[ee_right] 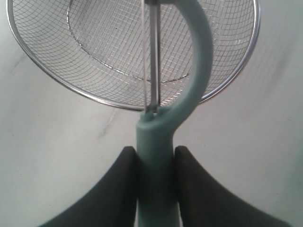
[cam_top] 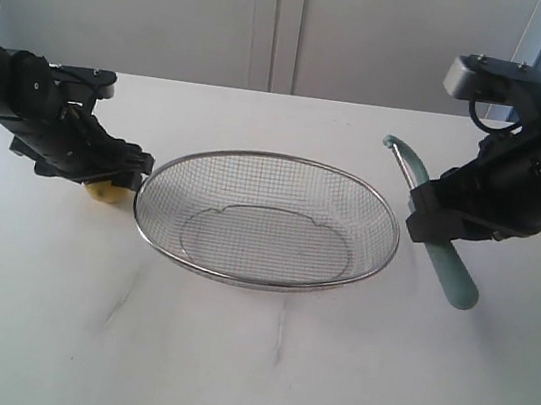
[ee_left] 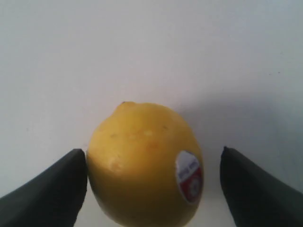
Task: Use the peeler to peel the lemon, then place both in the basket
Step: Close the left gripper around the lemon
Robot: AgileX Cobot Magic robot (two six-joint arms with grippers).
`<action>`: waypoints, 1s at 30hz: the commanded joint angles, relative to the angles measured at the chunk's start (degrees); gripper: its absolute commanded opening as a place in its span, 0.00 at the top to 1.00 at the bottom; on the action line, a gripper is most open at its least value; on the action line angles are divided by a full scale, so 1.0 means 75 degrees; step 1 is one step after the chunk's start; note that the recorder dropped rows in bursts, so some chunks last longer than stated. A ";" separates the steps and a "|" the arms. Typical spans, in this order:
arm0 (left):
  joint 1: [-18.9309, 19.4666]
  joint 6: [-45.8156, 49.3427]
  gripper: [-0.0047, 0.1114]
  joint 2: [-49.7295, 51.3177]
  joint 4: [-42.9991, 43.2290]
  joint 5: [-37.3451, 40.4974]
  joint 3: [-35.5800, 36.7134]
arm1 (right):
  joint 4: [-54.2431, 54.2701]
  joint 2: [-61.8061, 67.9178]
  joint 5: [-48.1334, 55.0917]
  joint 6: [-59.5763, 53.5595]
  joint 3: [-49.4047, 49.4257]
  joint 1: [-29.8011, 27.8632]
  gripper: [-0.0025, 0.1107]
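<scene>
The yellow lemon (cam_top: 108, 192) with a red-and-white sticker rests on the white table just left of the basket (cam_top: 379, 268). My left gripper (cam_top: 123, 174) is open around it. In the left wrist view the lemon (ee_left: 142, 165) sits between the fingers of the left gripper (ee_left: 152, 150): one finger (ee_left: 57, 189) is against its skin and the other stands apart. My right gripper (cam_top: 437, 236) is shut on the pale teal handle of the peeler (cam_top: 451, 278), held right of the basket. In the right wrist view the peeler (ee_right: 156, 137) is clamped in the right gripper (ee_right: 156, 151), with its looped head over the basket (ee_right: 109, 52).
The silver wire-mesh basket stands at the table's middle with nothing in it. White table (cam_top: 248, 361) stretches in front of it. A pale wall and cabinet doors (cam_top: 276, 22) run along the back.
</scene>
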 commanded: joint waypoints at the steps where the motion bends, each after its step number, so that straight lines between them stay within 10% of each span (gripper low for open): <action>1: -0.0043 -0.0005 0.28 0.0031 -0.0126 0.0050 0.0031 | 0.0051 -0.0017 -0.0060 0.0004 -0.0014 -0.0033 0.98; 30: -0.0043 0.0019 0.28 0.0320 -0.0108 0.0048 0.0031 | 0.0051 -0.0017 -0.0060 0.0004 -0.0014 -0.0033 0.98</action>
